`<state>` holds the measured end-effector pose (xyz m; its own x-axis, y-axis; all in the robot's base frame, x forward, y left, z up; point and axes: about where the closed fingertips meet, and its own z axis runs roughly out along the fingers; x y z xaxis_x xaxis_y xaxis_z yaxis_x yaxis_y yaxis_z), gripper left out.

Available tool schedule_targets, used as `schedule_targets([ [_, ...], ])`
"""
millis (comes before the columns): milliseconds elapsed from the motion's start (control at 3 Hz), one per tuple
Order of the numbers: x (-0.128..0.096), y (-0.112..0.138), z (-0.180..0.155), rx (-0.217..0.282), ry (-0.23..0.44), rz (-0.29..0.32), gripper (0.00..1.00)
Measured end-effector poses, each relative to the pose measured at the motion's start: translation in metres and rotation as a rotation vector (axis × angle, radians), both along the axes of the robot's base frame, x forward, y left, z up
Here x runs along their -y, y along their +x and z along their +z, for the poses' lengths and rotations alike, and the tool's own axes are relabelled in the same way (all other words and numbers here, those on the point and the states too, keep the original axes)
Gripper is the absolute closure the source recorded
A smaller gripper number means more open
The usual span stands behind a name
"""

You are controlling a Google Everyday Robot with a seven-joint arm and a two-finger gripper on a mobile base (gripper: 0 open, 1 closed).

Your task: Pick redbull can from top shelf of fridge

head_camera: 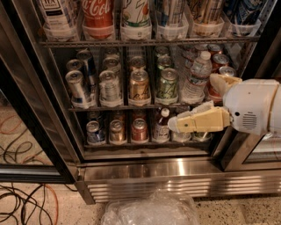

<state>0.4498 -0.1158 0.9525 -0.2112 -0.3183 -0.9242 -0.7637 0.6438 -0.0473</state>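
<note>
1. Camera view, looking down a bit at the fridge (145, 169). The glass door is swung open on the left and three wire racks of drinks are showing.
2. The top shelf (145, 42) runs along the top of the shot. It has big cans standing in clear plastic trays, including a Coca-Cola can (99, 13). Their lids are cut off by the edge, so I can't read most of them.
3. The redbull can (78, 89), the slim silver one with blue, is at the far left of the rack just under the top shelf. It's upright at the front of its lane, with another like it right behind.
4. On that same rack there's a gold can (139, 86), a green can (167, 83) and a water bottle (197, 74) further right.
5. The gripper (193, 104) is over on the right, in front of the two lower racks and well apart from the redbull can. Its cream fingers (199, 122) are spread with nothing between them, and the lower one points left.
6. The white arm housing (254, 107) sits at the right edge.
7. On the floor there's a crumpled plastic bag (149, 211) and loose cables (22, 206).
</note>
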Motion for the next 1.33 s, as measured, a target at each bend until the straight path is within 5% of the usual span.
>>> schedule_targets([
  [333,-0.007,0.001,-0.010,0.044,0.112,-0.011,0.00],
  [1333,-0.016,0.003,0.007,0.118,0.167,-0.034,0.00],
])
